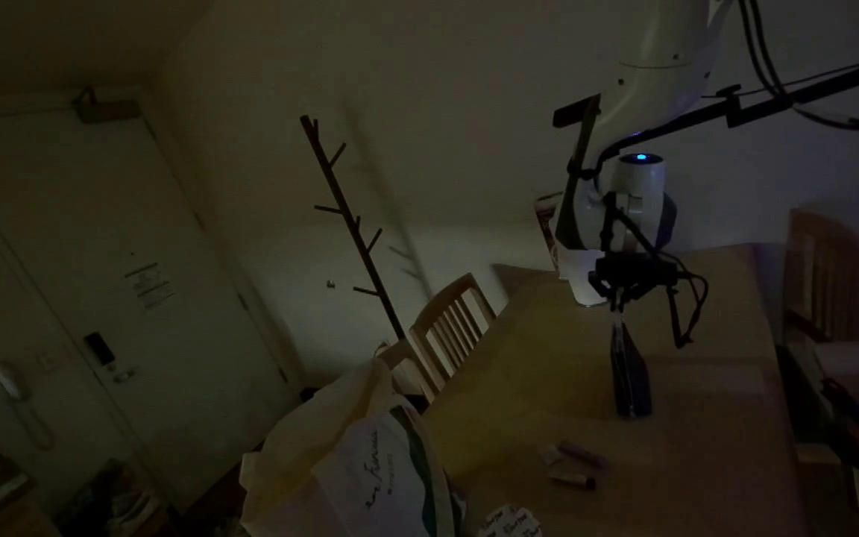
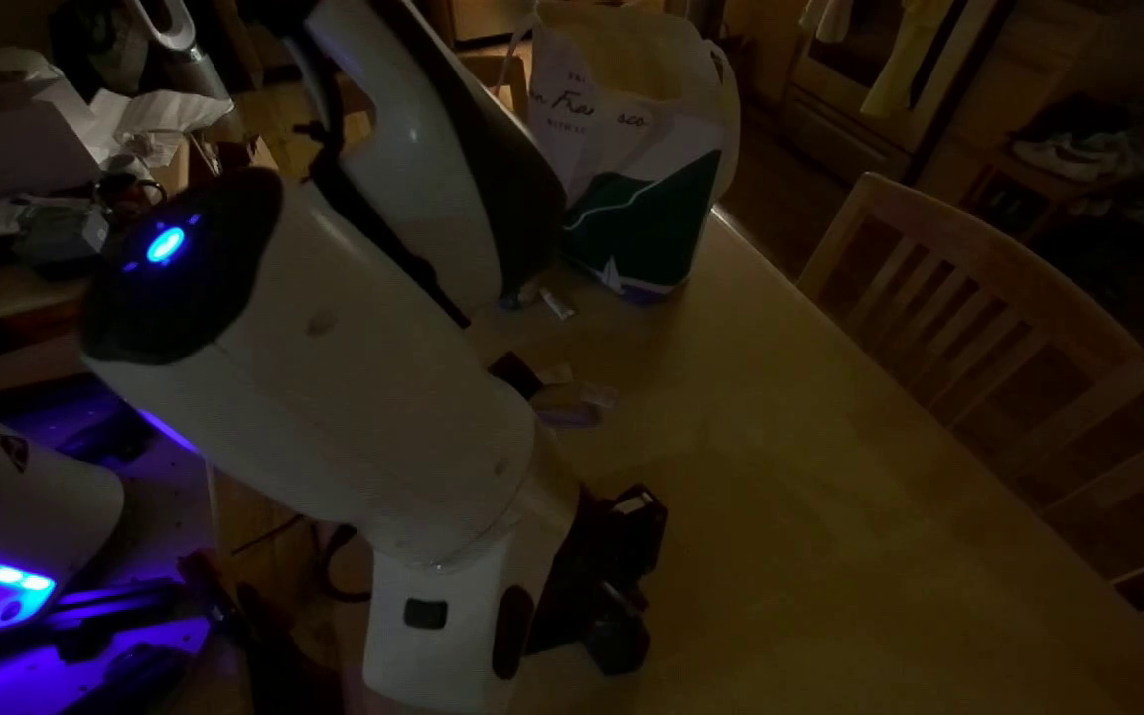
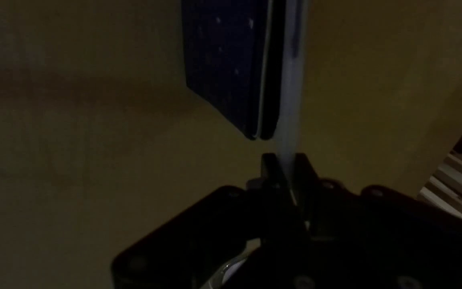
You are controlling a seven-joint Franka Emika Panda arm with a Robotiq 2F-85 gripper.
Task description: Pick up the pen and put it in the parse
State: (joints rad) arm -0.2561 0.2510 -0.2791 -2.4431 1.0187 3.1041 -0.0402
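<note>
where the pincer (image 3: 286,162) grips the pen (image 3: 291,100), the parse (image 3: 227,52) lies within reach

as far as these dim views show, the lots stand thus:

pincer: clenched on one long pale piece, judged to be the pen.

pen: running forward from the pincer's tips, far end cut off by the wrist view.

parse: dark, narrow, speckled flank, pale seam; on the surface (image 3: 94,160) just ahead of the pincer, close alongside the pen. contact between the two, and whether the mouth is unfastened: cannot be told.

small oddments (image 1: 575,462): on the surface, past the parse from the pincer.

progress, as judged: pick-up done, approach largely done, insertion not visibly achieved. left: align, slide in, release.
</note>
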